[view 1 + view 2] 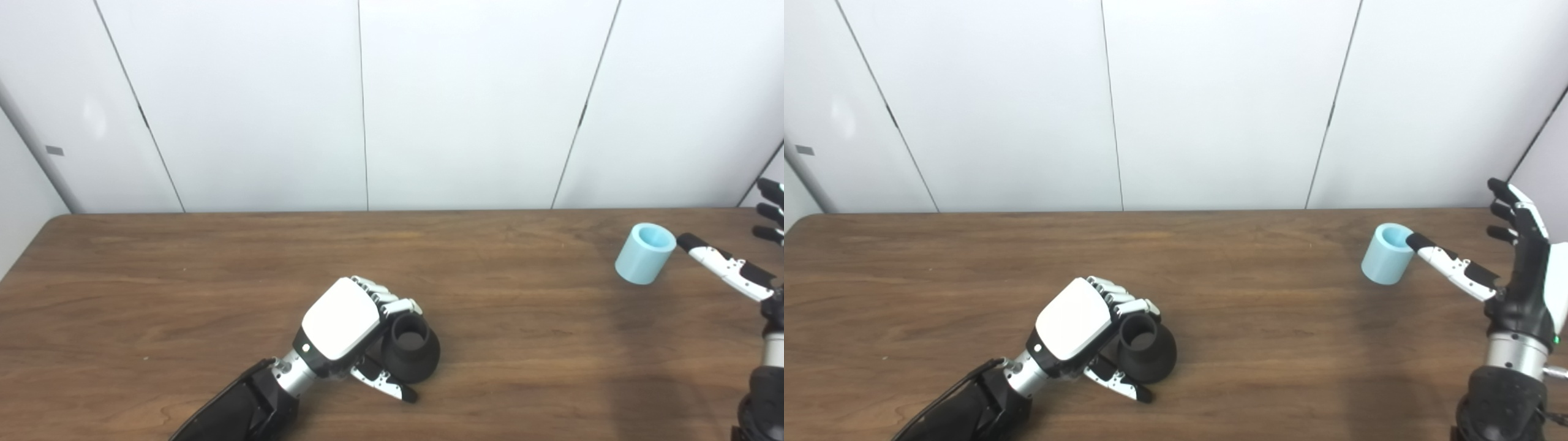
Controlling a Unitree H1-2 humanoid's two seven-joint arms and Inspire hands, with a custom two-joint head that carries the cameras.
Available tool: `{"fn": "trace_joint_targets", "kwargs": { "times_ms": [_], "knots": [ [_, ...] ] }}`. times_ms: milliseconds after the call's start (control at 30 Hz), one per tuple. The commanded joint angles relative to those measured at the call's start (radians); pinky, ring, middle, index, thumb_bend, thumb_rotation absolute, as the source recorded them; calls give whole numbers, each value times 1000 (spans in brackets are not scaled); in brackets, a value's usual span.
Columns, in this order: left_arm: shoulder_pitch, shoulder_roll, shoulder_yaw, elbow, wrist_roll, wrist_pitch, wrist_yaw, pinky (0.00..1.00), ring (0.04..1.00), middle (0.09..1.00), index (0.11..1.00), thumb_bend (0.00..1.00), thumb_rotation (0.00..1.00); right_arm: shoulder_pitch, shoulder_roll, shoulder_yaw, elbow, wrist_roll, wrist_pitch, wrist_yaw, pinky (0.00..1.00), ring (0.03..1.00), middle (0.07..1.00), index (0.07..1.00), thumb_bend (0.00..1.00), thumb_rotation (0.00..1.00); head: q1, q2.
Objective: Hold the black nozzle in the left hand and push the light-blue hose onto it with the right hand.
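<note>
Nozzle (1146, 352), black and flared at the base, standing on the wooden table (1274, 318) near its front edge, left of centre, bore opening facing up and slightly toward the camera. Being enclosed by the left hand (1078, 324): fingers (1127, 303) curling over the far rim, thumb (1118, 381) lying along the near side of the base. Appearing gripped, though actual contact pressure not verifiable from either head view. Not yet lifted; base seemingly resting on the table.

Light-blue hose (1387, 254), a short stubby tube, lying well apart from the nozzle, far to the right and further back on the table. Long axis upright, open end pointing up. Sitting free on the surface, ungrasped.

Right hand hovering just beside the hose, spread wide and holding nothing. Thumb tip (1418, 243) reaching to the rim of the open end, possibly touching it; remaining fingers extended upward, clear of the tube.

Judging the coming move: right hand being the nearer by far to the hose, needing to close round the tube wall before carrying it leftward across the table. Hose bore and nozzle bore currently both facing up, so requiring the hose to be moved over the nozzle to bring axes into line before pushing on.
</note>
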Motion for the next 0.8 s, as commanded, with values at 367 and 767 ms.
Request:
{"fn": "trace_joint_targets", "kwargs": {
  "times_ms": [367,767],
  "knots": [
    [157,-54,-81,115,-15,-23,41,121,193,438,503,519,0,-23,-28,4,0,52,14,12,691,802,835,796,878,438,-5,6],
    [183,-20,-126,87,-206,-31,-104,190,272,423,527,516,0,-20,-41,28,24,56,8,20,699,815,838,817,852,435,-14,19]
  ]
}}
